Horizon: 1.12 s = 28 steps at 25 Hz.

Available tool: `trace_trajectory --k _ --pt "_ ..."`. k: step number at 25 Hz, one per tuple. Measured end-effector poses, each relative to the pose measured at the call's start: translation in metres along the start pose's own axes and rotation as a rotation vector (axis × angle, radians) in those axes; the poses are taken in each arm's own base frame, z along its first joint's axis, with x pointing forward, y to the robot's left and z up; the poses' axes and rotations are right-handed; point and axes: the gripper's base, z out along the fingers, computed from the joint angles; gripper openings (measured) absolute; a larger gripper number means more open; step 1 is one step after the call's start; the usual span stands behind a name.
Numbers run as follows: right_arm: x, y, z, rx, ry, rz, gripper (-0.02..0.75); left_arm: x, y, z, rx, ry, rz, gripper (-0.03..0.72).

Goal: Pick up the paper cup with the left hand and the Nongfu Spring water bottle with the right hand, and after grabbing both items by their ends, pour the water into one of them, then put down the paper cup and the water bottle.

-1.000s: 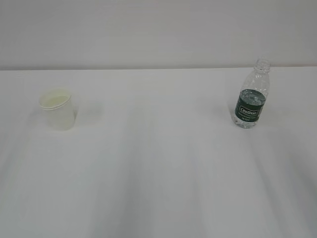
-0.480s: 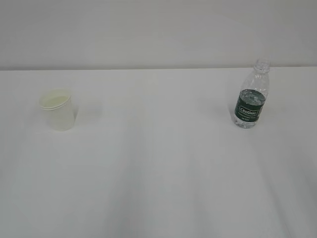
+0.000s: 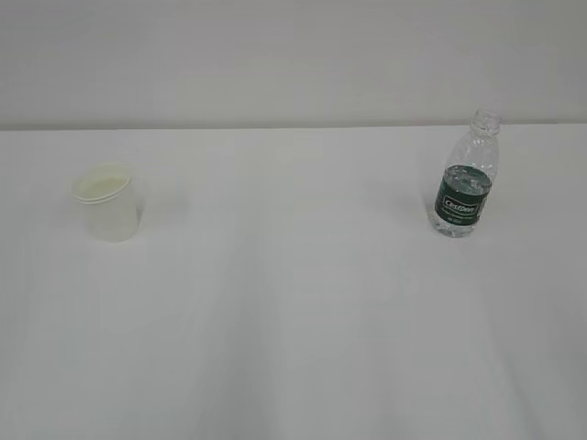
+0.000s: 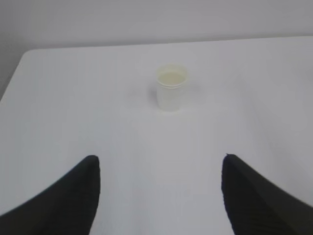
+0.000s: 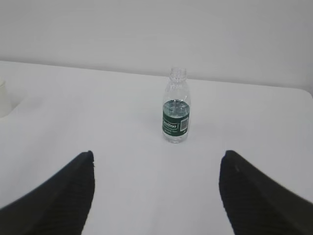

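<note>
White filled the room: a pale wall behind and a broad white table (image 3: pixel 293 302) in front of it. On the table's left side stood the paper cup (image 3: pixel 107 202), small, tapered, upright, with a rolled rim and a cream-tinted inside. Well apart from it, on the right, stood the water bottle (image 3: pixel 465 174), clear, ribbed and uncapped, with a dark green label whose white lettering was too small to read; the water inside I could not make out clearly. The left hand (image 4: pixel 159 188) hung short of the cup with its black jaws spread wide, holding nothing. The right hand (image 5: pixel 156 188) faced the bottle likewise, jaws wide apart and touching nothing.
</note>
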Motion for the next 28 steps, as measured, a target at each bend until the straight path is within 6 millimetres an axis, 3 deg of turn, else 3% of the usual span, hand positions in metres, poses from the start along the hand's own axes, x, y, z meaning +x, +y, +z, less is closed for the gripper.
trace_trajectory --k 17,28 --pt "0.021 0.002 -0.005 -0.019 0.212 0.046 0.592 0.022 -0.003 -0.009 0.033 0.193 -0.001 0.538" --pt "0.033 0.004 -0.002 -0.019 0.256 0.072 0.592 0.033 -0.002 -0.002 0.030 0.260 0.003 0.536"
